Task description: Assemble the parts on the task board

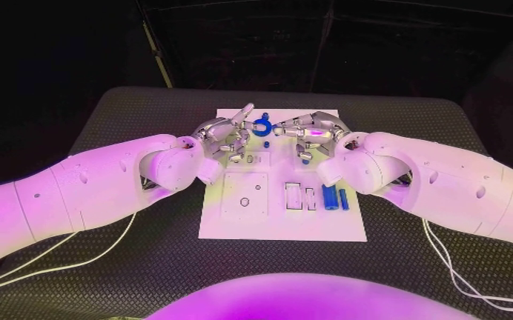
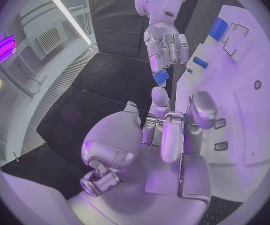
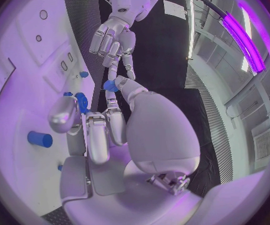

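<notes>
The task board (image 1: 283,227) lies flat in the middle of the black table (image 1: 139,112), a white plate with cut-out recesses across its face. Over its far end the two hands meet, fingertips nearly together.

Coming in from the left, the left hand (image 1: 222,140) hangs above the board's far left part with its fingers reaching towards the centre. In the left wrist view its fingers (image 2: 172,137) are stretched forward, a little apart, and the tip of one (image 2: 160,96) lies against a small blue part (image 2: 161,77). Whether that hand truly grips the part or only touches it cannot be told.

Between the two hands, in the head view, sits a blue ring-shaped part (image 1: 263,121), lying on the board's far part.

To the right, the right hand (image 1: 310,132) has its fingers curled inward towards the same spot. In the right wrist view a blue part (image 3: 81,101) sits pinched between the tips of its thumb and a finger, where the left hand's fingertips come down to meet it, while other blue pieces lie on the board.

Nearer the robot, on the board's right side, a blue cylinder (image 1: 344,199) lies beside a second, flatter blue piece (image 1: 331,197).
</notes>
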{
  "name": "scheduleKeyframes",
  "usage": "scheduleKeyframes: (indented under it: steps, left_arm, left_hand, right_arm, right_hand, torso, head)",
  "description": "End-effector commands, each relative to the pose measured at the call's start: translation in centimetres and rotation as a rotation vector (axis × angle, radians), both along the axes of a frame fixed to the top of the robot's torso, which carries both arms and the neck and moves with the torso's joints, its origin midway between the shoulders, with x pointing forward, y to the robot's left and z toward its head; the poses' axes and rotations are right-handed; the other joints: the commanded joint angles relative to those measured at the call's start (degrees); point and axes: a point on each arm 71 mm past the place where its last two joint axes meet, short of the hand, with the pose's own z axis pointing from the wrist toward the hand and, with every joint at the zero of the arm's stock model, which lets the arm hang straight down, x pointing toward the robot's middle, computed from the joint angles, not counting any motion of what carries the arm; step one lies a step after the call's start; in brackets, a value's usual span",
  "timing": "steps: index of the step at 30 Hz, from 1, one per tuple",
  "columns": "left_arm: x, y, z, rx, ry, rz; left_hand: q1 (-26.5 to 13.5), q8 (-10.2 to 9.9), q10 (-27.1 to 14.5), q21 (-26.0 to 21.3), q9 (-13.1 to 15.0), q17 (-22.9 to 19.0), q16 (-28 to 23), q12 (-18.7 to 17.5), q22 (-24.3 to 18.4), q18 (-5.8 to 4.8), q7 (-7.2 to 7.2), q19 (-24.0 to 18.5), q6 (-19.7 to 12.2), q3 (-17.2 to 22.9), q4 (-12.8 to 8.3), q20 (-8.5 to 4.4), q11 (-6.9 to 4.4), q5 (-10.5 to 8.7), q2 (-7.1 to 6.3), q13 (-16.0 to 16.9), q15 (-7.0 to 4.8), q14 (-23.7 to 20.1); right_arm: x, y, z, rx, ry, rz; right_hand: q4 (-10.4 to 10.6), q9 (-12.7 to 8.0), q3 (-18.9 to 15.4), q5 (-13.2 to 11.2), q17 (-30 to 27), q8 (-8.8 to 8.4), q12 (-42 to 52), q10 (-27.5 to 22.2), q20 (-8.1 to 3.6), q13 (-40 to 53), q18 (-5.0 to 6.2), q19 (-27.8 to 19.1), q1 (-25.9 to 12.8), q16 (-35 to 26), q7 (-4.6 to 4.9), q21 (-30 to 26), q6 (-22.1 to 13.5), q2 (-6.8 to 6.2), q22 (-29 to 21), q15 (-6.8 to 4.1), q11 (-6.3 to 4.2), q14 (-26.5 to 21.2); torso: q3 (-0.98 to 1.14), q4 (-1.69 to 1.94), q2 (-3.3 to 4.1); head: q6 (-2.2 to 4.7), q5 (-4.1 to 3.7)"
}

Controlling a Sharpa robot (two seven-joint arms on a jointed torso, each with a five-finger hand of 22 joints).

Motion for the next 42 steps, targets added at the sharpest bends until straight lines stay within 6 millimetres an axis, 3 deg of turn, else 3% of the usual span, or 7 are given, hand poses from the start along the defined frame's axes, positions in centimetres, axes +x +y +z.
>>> scheduleKeyframes:
  steps: [1,10,13,20,26,42]
  left_arm:
    - [-0.1,0.3,0.2,-0.001,-0.035,0.009]
    - [-0.7,1.7,0.5,-0.005,-0.103,0.036]
    - [-1.2,2.0,0.2,0.025,-0.086,0.021]
    - [-2.3,2.2,-0.5,0.061,-0.033,-0.024]
    - [-3.0,1.4,-0.7,0.033,-0.019,-0.077]
    - [-3.2,0.4,-0.2,-0.114,-0.024,-0.101]
  left_hand:
    - [0.8,0.3,-0.4,-0.2,0.0,10.4,-0.3,-0.2,-0.1,-0.61,-0.12,-0.5,0.6,0.0,-0.7,-0.11,-0.06,-0.17,0.02,-0.2,0.08,4.4]
    - [5.5,-0.4,-3.4,-5.6,-0.8,6.7,-3.0,-3.1,-4.4,0.55,-0.04,-4.2,-0.4,0.1,-5.1,-0.07,0.0,-0.16,-1.69,-3.5,0.16,2.7]
    - [4.1,-0.4,-3.9,-6.7,-0.9,5.8,-3.7,-3.4,-5.3,0.72,0.31,-4.9,-0.1,-1.2,-4.3,0.12,0.35,-0.19,-2.33,-3.6,0.4,2.3]
    - [1.7,-0.4,-3.8,-6.5,-1.1,6.2,-3.4,-3.2,-5.1,0.66,0.39,-4.4,-0.1,-2.9,-2.5,0.28,0.43,-0.18,-2.14,-3.7,0.48,2.5]
    - [0.3,-0.5,-3.5,-5.5,-1.3,7.0,-2.8,-2.8,-4.4,0.45,0.41,-3.7,-0.2,-3.8,-1.4,0.29,0.44,-0.18,-1.78,-3.7,0.48,3.0]
    - [-2.0,-0.5,-2.0,-2.5,-1.7,9.4,-1.0,-0.5,-1.8,-0.21,0.43,-1.9,-0.3,-5.5,0.3,0.28,0.45,-0.18,-1.46,-1.5,0.51,4.0]
  right_arm:
    - [0.0,0.1,0.6,-0.039,-0.092,0.028]
    - [-0.2,-0.4,1.3,-0.123,-0.223,0.052]
    - [-0.5,-0.4,1.9,-0.176,-0.329,0.081]
    - [-1.9,-0.1,3.7,-0.282,-0.588,0.173]
    - [-3.2,0.6,4.9,-0.358,-0.771,0.243]
    - [-3.8,1.5,5.3,-0.528,-0.993,0.301]
  right_hand:
    - [-0.3,2.7,0.2,0.4,14.3,2.5,0.1,-0.1,0.28,3.6,0.26,-0.1,0.1,0.3,-0.95,0.0,1.6,0.44,0.1,0.18,0.33,5.8]
    - [-0.6,2.7,0.1,0.3,14.5,2.55,0.1,-0.2,0.27,3.5,0.22,0.0,0.2,0.4,-0.96,0.1,1.6,0.32,0.3,0.16,0.31,5.8]
    - [-0.8,2.7,0.0,0.2,14.8,2.62,0.1,-0.2,0.26,3.5,0.14,0.2,0.3,0.6,-0.98,0.4,1.6,0.26,0.7,0.14,0.3,5.9]
    - [-1.2,2.8,-0.2,0.0,15.1,2.74,0.1,-0.1,0.24,3.6,-0.02,0.7,0.4,0.7,-1.03,0.8,1.7,0.08,1.6,0.11,0.25,6.0]
    - [-1.4,2.8,-0.3,-0.2,15.1,2.81,0.0,-0.2,0.22,3.5,-0.14,1.0,0.4,0.7,-1.05,1.2,1.8,-0.08,2.3,0.09,0.23,6.0]
    - [-1.5,2.9,-1.0,-0.7,15.1,3.07,0.9,0.8,0.17,4.6,-0.28,1.5,-0.1,0.7,-1.21,1.7,2.2,-0.3,3.1,0.02,0.13,6.0]
  torso:
    - [-0.06,-0.02,0.03]
    - [-0.04,0.17,0.04]
    - [0.01,0.19,0.1]
    - [0.03,-0.11,0.11]
    - [0.02,-0.08,0.0]
    - [-0.06,-0.02,0.01]
  head:
    - [0.49,-0.35]
    - [0.81,-0.62]
    - [0.76,-0.56]
    - [0.67,-0.55]
    - [0.93,-0.75]
    - [1.26,-0.47]
